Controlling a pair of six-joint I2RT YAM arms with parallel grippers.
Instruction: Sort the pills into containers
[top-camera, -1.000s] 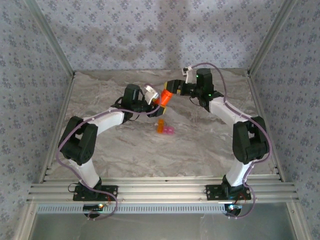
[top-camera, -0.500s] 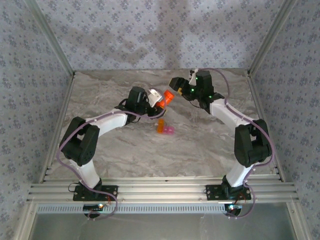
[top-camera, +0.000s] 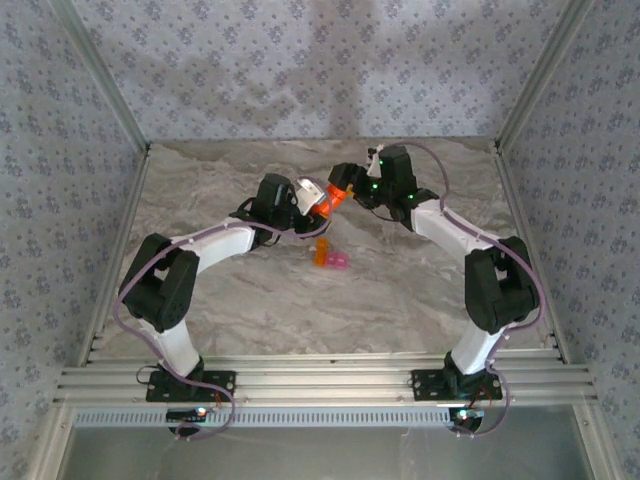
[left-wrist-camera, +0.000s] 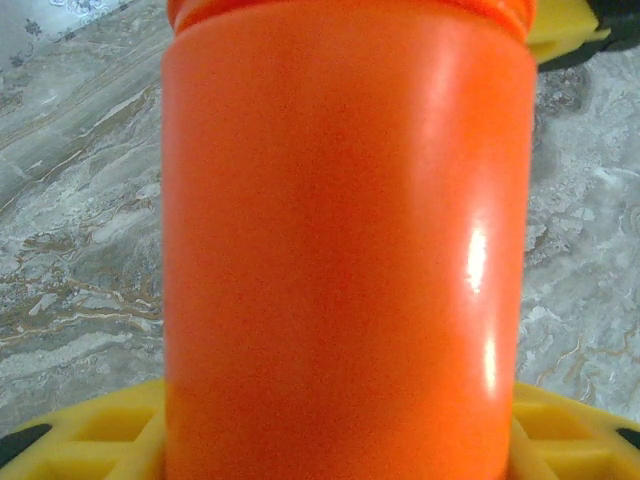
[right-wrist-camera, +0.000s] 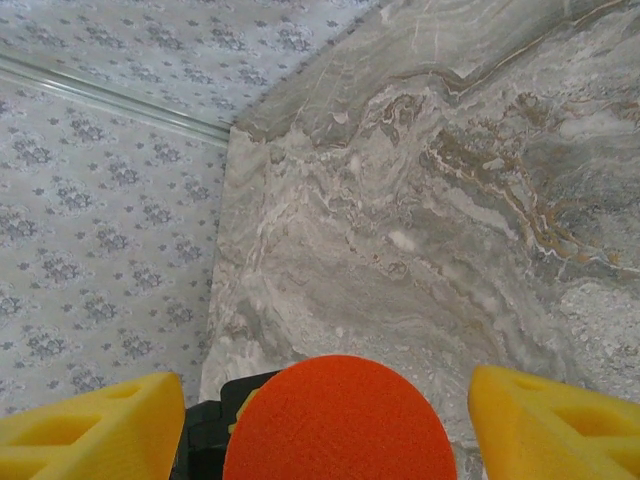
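The containers, a tiny joined orange and pink pair, lie on the marble table below both grippers. My left gripper is shut on a taller orange bottle, held tilted above the table. In the left wrist view the bottle stands between the yellow fingers. My right gripper is open at the bottle's top. In the right wrist view its yellow fingers flank the round orange cap with a gap on each side. The pills are hidden.
Patterned walls close in the marble table at the back and both sides. An aluminium rail runs along the near edge by the arm bases. Bare marble lies in front of the containers.
The right gripper drew back from the bottle's top, then returned and now straddles the cap. The left arm turned slightly with the bottle, then held still.
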